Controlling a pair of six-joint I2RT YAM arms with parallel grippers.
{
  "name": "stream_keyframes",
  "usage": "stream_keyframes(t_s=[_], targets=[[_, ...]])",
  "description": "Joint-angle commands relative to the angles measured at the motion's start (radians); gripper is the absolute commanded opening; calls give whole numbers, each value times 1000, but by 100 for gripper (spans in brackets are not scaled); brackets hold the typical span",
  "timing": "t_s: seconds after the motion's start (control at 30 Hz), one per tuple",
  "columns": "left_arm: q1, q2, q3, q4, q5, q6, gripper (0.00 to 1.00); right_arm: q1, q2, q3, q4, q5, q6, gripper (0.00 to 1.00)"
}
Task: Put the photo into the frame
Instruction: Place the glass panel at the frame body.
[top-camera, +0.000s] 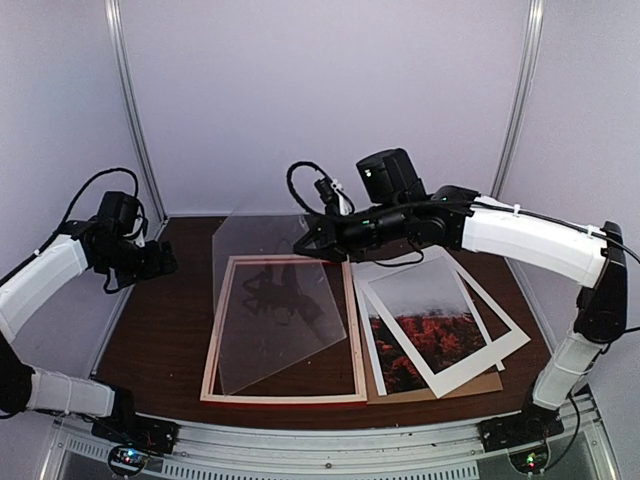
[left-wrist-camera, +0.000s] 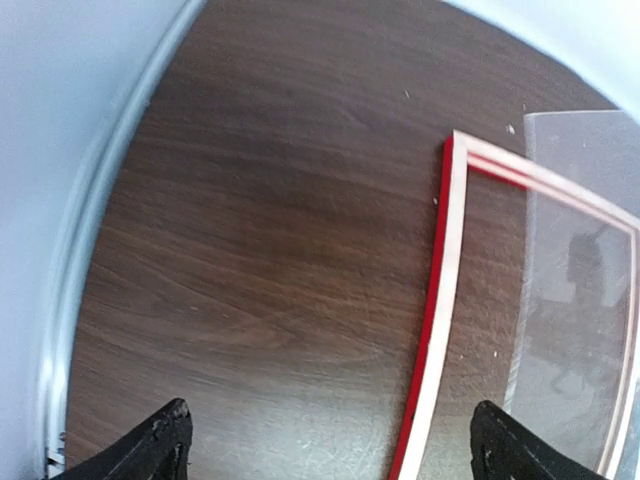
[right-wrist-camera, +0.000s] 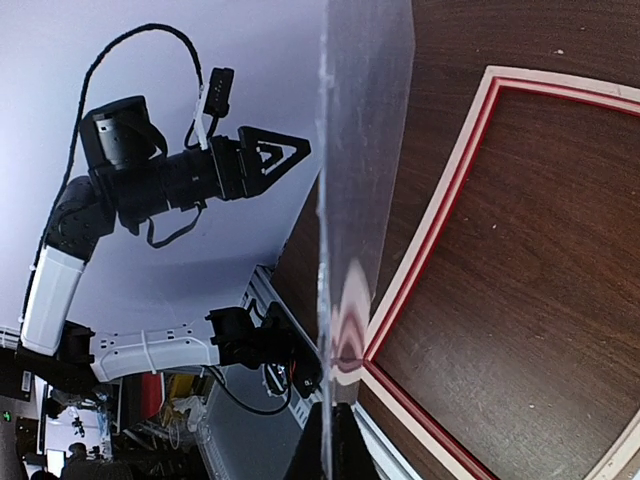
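Currently, your right gripper is clenched on the far edge of the clear sheet, just above the middle of the top view. The sheet is tilted. Its pinched edge is raised off the table, while its near part dips down inside the frame. In the right wrist view you see that sheet edge-on, as a thin pale line running up from between the fingers at the bottom centre.

Your left gripper is released. Its fingertips stand wide apart at the bottom left and bottom right of the left wrist view, with dark wood and a rail of the frame between them. In the top view it hangs over the left edge of the table, well apart from the frame.

The frame lies flat in the lower centre of the top view, pale wood side up, with red showing along its outer edge. The photo is outside it, in the lower right of the top view just beside the frame's right rail. Its red landscape is toward the bottom of the view and its misty sky toward the top. It rests on a brown backing board, which shows at the pile's lower right corner.
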Motion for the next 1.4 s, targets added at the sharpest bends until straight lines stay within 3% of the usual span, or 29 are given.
stream_keyframes(t_s=[0.0, 0.3, 0.53, 1.37], targets=[[16, -48, 44, -38, -82, 46, 98, 30, 37, -5, 161, 53, 106, 0], [17, -22, 28, -17, -19, 49, 98, 29, 74, -230, 318, 155, 230, 0], [16, -15, -29, 32, 50, 51, 98, 29, 100, -359, 405, 141, 292, 0], [-2, 7, -111, 93, 155, 56, 98, 21, 69, -455, 344, 289, 252, 0]])
